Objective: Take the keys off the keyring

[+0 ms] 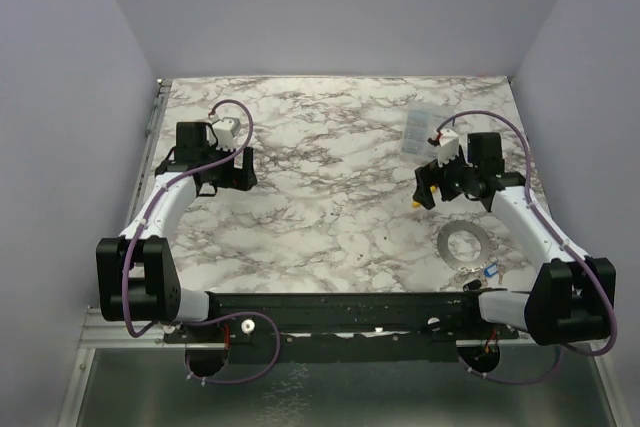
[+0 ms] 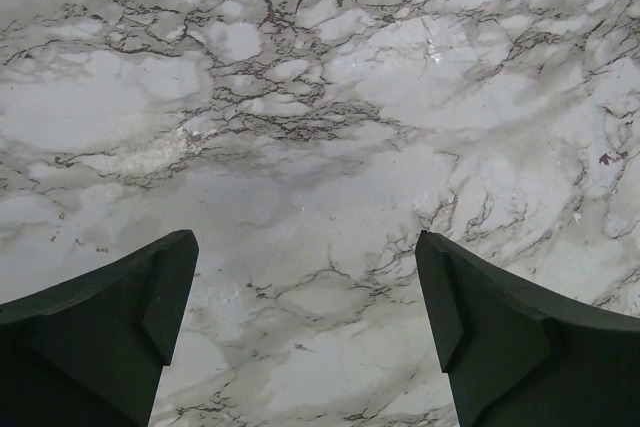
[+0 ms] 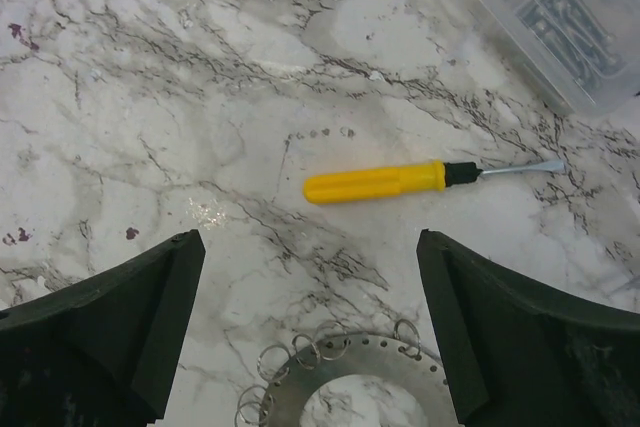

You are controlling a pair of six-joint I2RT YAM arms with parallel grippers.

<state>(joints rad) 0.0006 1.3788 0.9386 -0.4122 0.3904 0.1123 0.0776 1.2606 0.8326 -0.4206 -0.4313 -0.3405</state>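
Note:
The keyring point(image 1: 466, 245), a flat grey metal ring, lies on the marble table at the near right. Its far rim shows at the bottom of the right wrist view point(image 3: 372, 379), with several small wire split rings point(image 3: 300, 352) hooked in the rim holes. The keys point(image 1: 489, 271), one with a blue head, lie at the ring's near edge by the right arm's base; the wrist views do not show them. My right gripper point(image 1: 430, 187) point(image 3: 310, 247) is open and empty, hovering just beyond the ring. My left gripper point(image 1: 232, 169) point(image 2: 305, 247) is open and empty over bare marble at the far left.
A yellow-handled screwdriver point(image 3: 375, 183) lies flat just beyond the keyring, also seen in the top view point(image 1: 415, 202). A clear plastic box of small parts point(image 1: 424, 128) point(image 3: 560, 17) lies at the far right. Walls enclose the table on three sides.

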